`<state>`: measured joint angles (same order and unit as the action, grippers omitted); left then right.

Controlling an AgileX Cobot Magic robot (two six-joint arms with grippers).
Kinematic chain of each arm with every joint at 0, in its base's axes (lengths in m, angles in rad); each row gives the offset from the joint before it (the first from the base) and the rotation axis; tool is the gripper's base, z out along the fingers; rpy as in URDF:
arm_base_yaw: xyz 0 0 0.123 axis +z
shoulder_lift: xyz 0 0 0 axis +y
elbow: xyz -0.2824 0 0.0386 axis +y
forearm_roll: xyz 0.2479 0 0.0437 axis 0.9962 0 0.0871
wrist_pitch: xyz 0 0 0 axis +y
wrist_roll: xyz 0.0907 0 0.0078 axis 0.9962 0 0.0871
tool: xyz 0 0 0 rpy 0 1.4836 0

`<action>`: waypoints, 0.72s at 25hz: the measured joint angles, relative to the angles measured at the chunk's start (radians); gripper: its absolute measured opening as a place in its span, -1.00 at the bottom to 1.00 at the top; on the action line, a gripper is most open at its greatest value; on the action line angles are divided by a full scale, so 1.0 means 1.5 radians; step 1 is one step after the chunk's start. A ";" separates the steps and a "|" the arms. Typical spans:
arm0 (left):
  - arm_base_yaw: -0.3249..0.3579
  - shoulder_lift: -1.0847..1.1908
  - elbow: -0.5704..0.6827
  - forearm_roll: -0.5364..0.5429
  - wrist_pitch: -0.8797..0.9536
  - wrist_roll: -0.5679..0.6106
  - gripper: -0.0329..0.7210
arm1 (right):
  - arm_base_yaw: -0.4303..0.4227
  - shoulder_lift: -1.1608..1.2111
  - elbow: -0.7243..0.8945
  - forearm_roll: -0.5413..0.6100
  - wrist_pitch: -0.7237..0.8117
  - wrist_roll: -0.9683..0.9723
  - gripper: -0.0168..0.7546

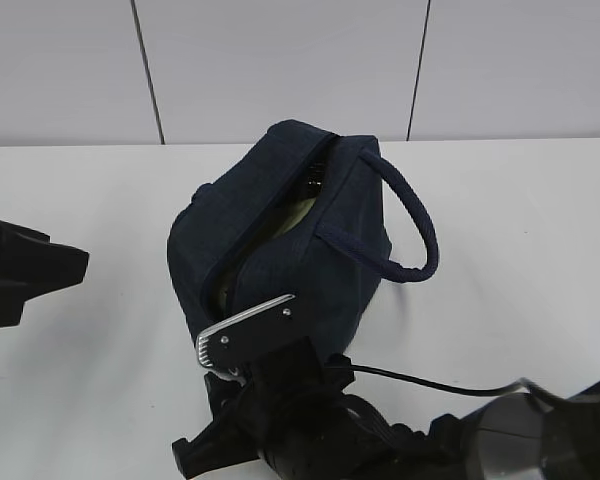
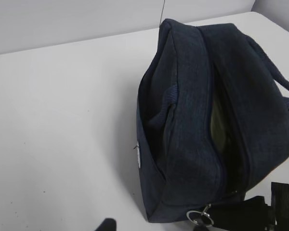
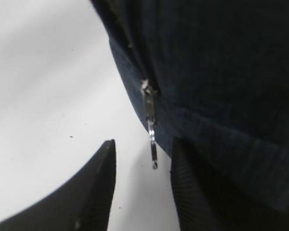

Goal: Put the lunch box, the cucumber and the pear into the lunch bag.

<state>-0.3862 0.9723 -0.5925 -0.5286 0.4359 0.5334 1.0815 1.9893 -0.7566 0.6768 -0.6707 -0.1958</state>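
Note:
The dark navy lunch bag stands mid-table with its top zipper open. The pale sage-green lid of the lunch box shows through the slit, and also in the left wrist view. The cucumber and the pear are hidden. My right gripper is open at the bag's near end. The metal ring pull hangs edge-on between its fingers, untouched. In the exterior view this gripper sits against the bag's front corner. My left gripper is open and empty, well left of the bag. The ring pull also shows in the left wrist view.
The bag's padded loop handle arches out to the right. A second handle lies against the bag's left side. A black cable runs from the right arm across the white table. A grey wall stands behind.

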 joint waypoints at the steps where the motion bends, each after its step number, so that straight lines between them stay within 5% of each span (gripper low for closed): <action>1: 0.000 0.000 0.000 -0.001 0.000 0.000 -0.11 | 0.000 0.000 0.000 -0.005 -0.001 0.009 -0.15; 10: 0.000 0.000 0.000 -0.001 0.000 0.000 -0.13 | 0.000 0.000 0.000 -0.032 -0.021 0.043 -0.37; 15: 0.000 0.000 0.000 -0.002 0.000 0.000 -0.13 | 0.000 0.000 0.000 -0.023 -0.021 0.043 -0.87; 18: 0.000 0.000 0.000 -0.002 0.000 0.000 -0.14 | 0.000 0.000 0.000 -0.022 -0.020 0.043 -0.94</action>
<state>-0.3862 0.9723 -0.5925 -0.5315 0.4359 0.5334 1.0815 1.9893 -0.7566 0.6445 -0.7004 -0.1316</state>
